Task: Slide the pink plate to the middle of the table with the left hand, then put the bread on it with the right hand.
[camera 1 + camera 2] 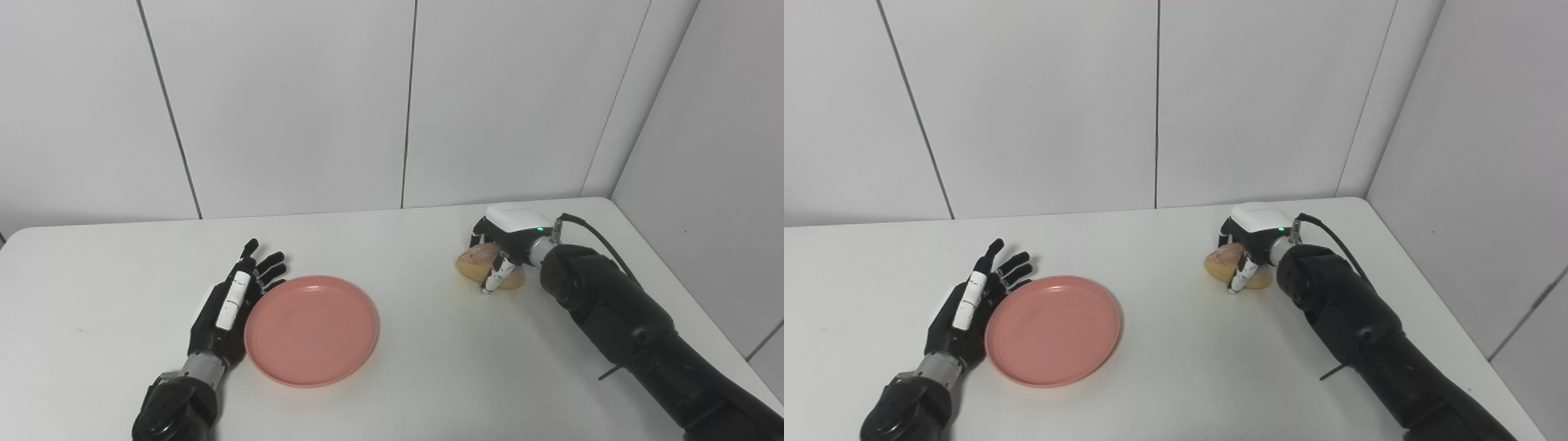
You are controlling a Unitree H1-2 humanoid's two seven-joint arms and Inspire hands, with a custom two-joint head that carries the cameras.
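The pink plate (312,329) lies flat on the white table (416,380), left of centre, with nothing on it. My left hand (236,300) is open, fingers stretched out, its edge against the plate's left rim. The bread (474,262), a golden bun, sits on the table toward the back right. My right hand (508,245) is over the bun with its fingers closed around it; the bun still looks to rest on the table. The same scene shows in the right eye view, with the plate (1053,331) and the bread (1220,260).
White wall panels close off the back and the right side. The table's right edge (692,288) runs close past my right arm.
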